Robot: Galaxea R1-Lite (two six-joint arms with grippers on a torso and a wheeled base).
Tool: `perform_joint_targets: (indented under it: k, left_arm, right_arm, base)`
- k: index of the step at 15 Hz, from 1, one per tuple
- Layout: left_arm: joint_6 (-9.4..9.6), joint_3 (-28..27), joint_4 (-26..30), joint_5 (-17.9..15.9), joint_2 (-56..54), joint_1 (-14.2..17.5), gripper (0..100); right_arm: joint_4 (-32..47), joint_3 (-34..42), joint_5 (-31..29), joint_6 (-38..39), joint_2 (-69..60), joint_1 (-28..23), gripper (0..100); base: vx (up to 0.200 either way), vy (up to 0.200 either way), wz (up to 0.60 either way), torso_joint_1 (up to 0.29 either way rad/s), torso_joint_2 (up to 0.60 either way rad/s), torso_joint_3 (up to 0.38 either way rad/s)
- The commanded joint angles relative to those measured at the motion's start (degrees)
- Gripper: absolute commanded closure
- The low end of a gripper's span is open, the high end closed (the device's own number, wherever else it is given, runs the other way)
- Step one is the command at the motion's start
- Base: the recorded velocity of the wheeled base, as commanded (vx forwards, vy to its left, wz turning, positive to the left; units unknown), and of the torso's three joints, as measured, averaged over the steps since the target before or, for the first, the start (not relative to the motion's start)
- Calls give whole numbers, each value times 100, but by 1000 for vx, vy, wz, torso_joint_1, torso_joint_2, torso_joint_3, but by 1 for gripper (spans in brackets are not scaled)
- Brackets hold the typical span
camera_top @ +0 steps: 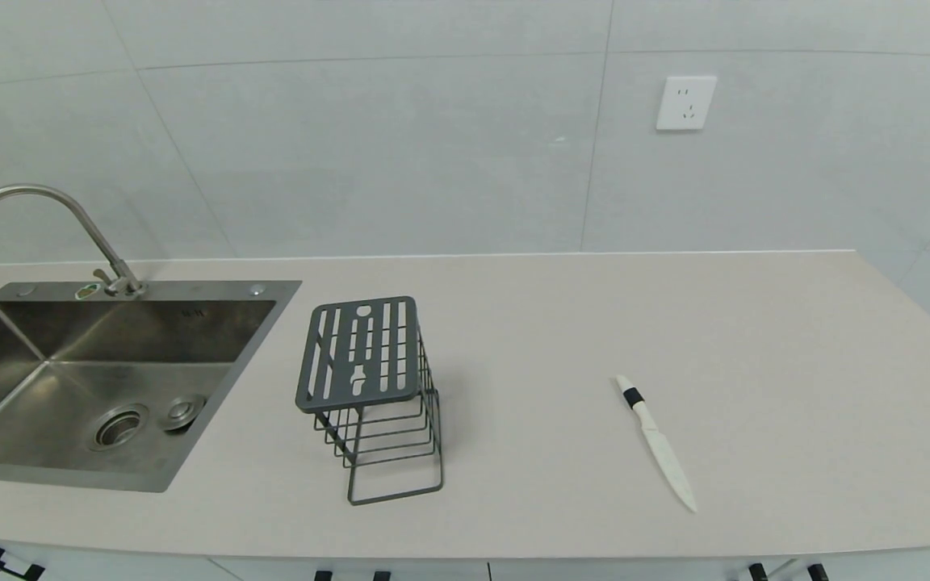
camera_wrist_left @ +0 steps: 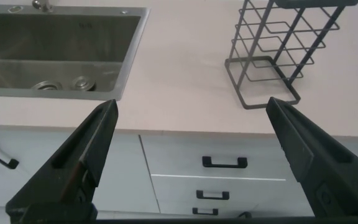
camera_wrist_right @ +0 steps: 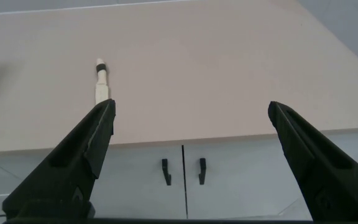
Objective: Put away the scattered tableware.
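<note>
Knife [camera_top: 657,442] lying flat on table [camera_top: 562,323], well right of wire rack [camera_top: 368,387] by sink [camera_top: 150,289] — left tool [camera_wrist_left: 190,104], right tool [camera_wrist_right: 191,106] both spread, gripping nothing.

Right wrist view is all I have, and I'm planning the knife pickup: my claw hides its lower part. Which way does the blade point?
Observer: The knife lies flat on the counter, blade tip toward the front edge, black-banded handle toward the wall.
Operator: Where would it go?
Observer: A dark wire rack with a slotted top stands to the knife's left, beside the sink.
Operator: Is the left claw near it?
Observer: The left claw is open, out in front of the drawers, touching nothing.
</note>
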Motion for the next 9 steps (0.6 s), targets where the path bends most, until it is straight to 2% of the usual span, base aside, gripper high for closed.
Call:
perform_joint_targets:
  k: [1,9]
  left_arm:
    - [-8,0,1,1,7,2,0]
    - [19,0,-8,1,7,2,0]
  right_arm:
    - [-1,1,-6,-1,0,3,0]
    - [7,1,3,-36,0,3,0]
  base:
    - [0,0,0,0,0,0]
    - [0,0,0,0,0,0]
